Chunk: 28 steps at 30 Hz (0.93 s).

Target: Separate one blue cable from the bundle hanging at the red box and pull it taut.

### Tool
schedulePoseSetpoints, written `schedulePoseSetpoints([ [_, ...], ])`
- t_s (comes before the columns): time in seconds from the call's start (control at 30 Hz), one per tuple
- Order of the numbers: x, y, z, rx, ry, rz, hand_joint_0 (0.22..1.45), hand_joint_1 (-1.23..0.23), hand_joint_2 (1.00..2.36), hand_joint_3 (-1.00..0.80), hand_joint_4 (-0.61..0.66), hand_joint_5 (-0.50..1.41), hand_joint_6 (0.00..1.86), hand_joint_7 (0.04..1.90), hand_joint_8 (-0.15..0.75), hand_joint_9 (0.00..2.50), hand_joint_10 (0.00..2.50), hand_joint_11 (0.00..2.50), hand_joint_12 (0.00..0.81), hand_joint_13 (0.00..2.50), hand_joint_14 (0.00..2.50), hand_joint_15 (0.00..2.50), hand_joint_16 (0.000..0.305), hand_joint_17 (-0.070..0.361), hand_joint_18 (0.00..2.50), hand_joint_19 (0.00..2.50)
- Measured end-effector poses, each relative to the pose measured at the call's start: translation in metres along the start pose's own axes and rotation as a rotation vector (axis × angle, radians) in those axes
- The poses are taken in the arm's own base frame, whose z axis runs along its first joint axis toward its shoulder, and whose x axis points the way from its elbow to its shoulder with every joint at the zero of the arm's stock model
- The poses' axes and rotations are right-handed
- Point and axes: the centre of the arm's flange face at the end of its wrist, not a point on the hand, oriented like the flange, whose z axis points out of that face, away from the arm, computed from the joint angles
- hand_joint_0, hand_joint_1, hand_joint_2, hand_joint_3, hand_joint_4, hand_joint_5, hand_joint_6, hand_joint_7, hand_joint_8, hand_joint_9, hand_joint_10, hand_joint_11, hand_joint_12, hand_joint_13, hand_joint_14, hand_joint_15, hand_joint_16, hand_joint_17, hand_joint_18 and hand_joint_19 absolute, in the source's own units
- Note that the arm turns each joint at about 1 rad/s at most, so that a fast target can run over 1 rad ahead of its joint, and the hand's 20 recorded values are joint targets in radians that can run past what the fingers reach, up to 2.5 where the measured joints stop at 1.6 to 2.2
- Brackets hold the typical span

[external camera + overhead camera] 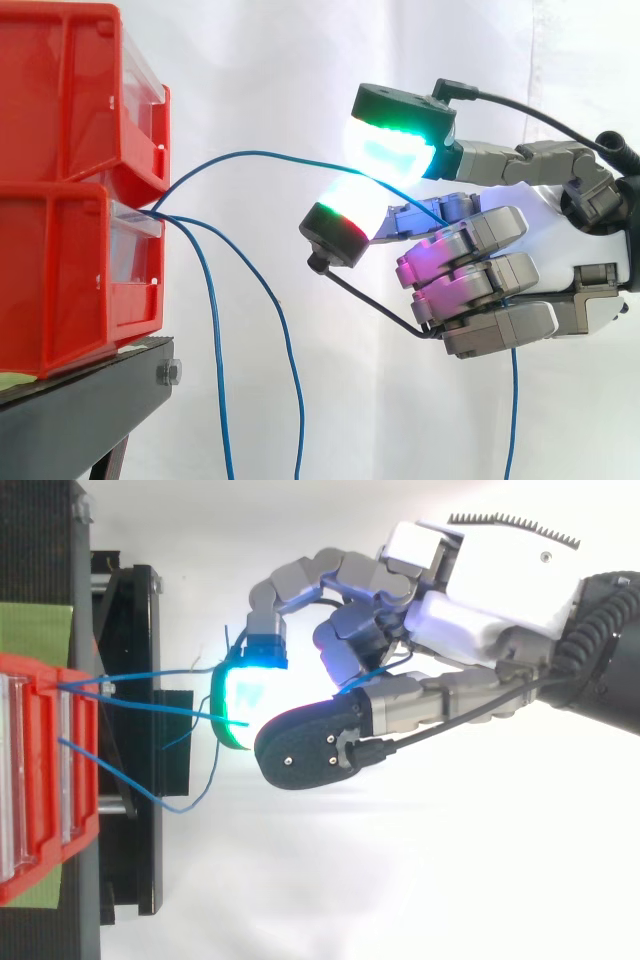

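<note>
**Blue cable point(260, 153) pinched by the robot hand point(572, 215)**

We see the robot hand to the right of the stacked red bins point(70, 200), two glowing pads point(395, 150) closed on one blue cable. It leaves the gap between the bins and rises in a shallow arc to the pads. Two other blue cables point(213, 330) hang loose beside the black stand point(80, 415)

A robotics lab test rig. A plain white curtain point(300, 70) hangs across the far side as a bare backdrop. At the left, stacked red plastic bins point(60, 130) sit on a black metal stand point(80, 415), and a mechanical robot hand point(585, 250) with glowing fingertip pads enters from the right.
</note>
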Motion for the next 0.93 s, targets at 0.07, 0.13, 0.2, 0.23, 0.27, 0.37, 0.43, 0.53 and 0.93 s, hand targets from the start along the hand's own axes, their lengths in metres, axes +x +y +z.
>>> schedulePoseSetpoints([
  [0.07, 0.0000, 0.0000, 0.0000, 0.000, 0.000, 0.000, 0.69, -0.75, 1.02, -0.16, 0.04, -0.15, 0.96, 1.04, 0.292, 0.76, 2.28, 0.93, 0.325, 0.80, 2.50, 1.28, 0.028, 0.064, 1.40, 1.78],
  [0.13, -0.0001, 0.0000, 0.0000, 0.000, 0.000, 0.000, 0.69, -0.75, 1.02, -0.16, 0.04, -0.15, 0.96, 1.04, 0.286, 0.77, 2.29, 0.92, 0.326, 0.80, 2.50, 1.28, 0.028, 0.064, 1.40, 1.79],
  [0.2, -0.0004, 0.0000, 0.0001, 0.000, -0.001, 0.000, 0.69, -0.75, 1.02, -0.16, 0.04, -0.15, 0.96, 1.04, 0.280, 0.77, 2.32, 0.91, 0.318, 0.80, 2.50, 1.29, 0.026, 0.060, 1.40, 1.81],
  [0.23, -0.0004, 0.0000, 0.0001, 0.000, -0.001, 0.000, 0.69, -0.76, 1.02, -0.16, 0.04, -0.15, 0.96, 1.04, 0.275, 0.77, 2.33, 0.92, 0.319, 0.81, 2.50, 1.30, 0.025, 0.057, 1.40, 1.82],
  [0.27, -0.0002, 0.0000, 0.0001, 0.000, 0.000, 0.000, 0.69, -0.76, 1.02, -0.16, 0.04, -0.15, 0.96, 1.04, 0.272, 0.78, 2.34, 0.93, 0.320, 0.81, 2.50, 1.30, 0.025, 0.057, 1.40, 1.84],
  [0.37, -0.0003, 0.0000, 0.0001, 0.000, 0.000, 0.000, 0.69, -0.75, 1.02, -0.17, 0.05, -0.15, 0.96, 1.05, 0.269, 0.78, 2.34, 0.94, 0.309, 0.81, 2.50, 1.34, 0.024, 0.055, 1.40, 1.84],
  [0.43, -0.0003, -0.0001, 0.0001, 0.000, 0.000, 0.000, 0.69, -0.75, 1.02, -0.16, 0.04, -0.15, 0.96, 1.05, 0.261, 0.77, 2.34, 0.95, 0.315, 0.81, 2.50, 1.35, 0.024, 0.054, 1.38, 1.86],
  [0.53, -0.0001, -0.0001, 0.0000, 0.000, 0.000, 0.000, 0.69, -0.75, 1.02, -0.17, 0.05, -0.15, 0.96, 1.06, 0.261, 0.77, 2.34, 0.97, 0.308, 0.81, 2.50, 1.37, 0.023, 0.052, 1.37, 1.89],
  [0.93, 0.0000, -0.0001, 0.0000, 0.000, 0.000, 0.000, 0.69, -0.75, 1.02, -0.17, 0.05, -0.15, 0.96, 1.06, 0.258, 0.77, 2.38, 0.92, 0.298, 0.80, 2.50, 1.35, 0.024, 0.054, 1.37, 1.86],
])
